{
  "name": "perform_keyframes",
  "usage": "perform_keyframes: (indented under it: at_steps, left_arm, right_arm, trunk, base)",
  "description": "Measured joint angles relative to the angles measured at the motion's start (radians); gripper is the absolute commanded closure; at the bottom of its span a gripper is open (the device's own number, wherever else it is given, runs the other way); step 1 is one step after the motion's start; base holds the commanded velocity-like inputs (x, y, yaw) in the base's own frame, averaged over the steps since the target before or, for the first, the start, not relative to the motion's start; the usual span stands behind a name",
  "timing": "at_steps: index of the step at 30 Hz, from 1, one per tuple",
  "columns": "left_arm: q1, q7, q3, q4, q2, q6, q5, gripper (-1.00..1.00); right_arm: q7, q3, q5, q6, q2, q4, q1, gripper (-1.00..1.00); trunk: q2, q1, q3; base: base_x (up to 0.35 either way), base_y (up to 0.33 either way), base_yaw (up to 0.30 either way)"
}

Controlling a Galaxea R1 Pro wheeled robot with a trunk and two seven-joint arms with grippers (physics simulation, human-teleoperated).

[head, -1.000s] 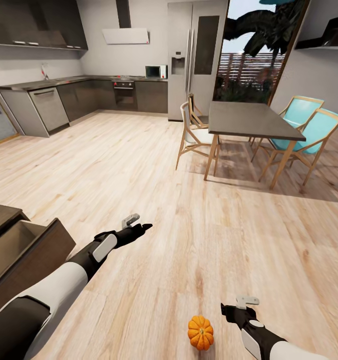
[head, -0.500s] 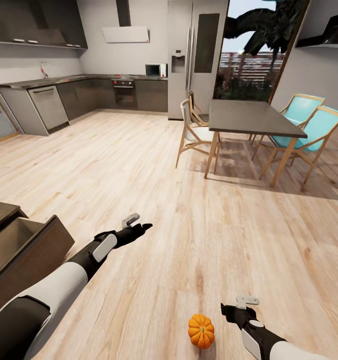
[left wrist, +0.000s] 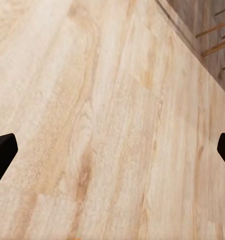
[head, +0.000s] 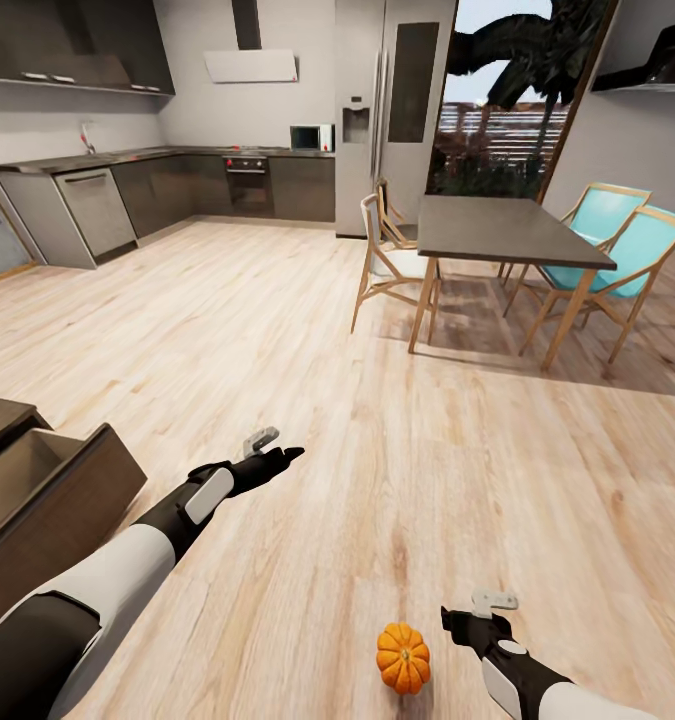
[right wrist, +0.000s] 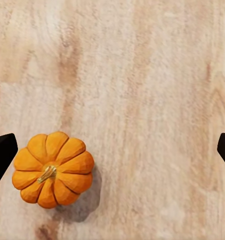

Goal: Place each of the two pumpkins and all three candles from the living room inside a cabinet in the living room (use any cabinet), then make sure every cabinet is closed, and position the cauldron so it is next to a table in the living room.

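At the far left an open drawer of the low dark-brown wood cabinet point(head: 47, 490) stood pulled out, its pale inside bare as far as could be seen. Next to the right, the left gripper point(head: 277, 455) hung over bare plank floor point(head: 277, 330), its black fingertips point(left wrist: 2, 152) spread wide with nothing between them. Further right, the small ribbed orange pumpkin point(head: 403, 657) sat upright on the floor, just beside the right gripper point(head: 467, 620) and apart from it. That gripper's fingers point(right wrist: 2, 152) were also wide apart and empty.

The likeliest slip: the pumpkin lay off-centre, toward one finger in the right wrist view, so closing without re-centring could nudge the rounded body away or catch only its edge.

The pumpkin looked slightly flattened, deep-lobed and glossy, with a short yellowish stem point(right wrist: 46, 173).
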Motion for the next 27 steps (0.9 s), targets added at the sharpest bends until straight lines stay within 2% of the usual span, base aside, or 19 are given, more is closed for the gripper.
perform_keyframes:
  at_steps: [27]
  left_arm:
    - [0.000,0.000,0.000,0.000,-0.001,0.000,0.000,-1.00]
  right_arm:
    - [0.000,0.000,0.000,0.000,-0.002,0.000,0.000,-1.00]
  trunk:
    - [-0.189,0.104,-0.085]
  base:
    - [0.000,0.000,0.000]
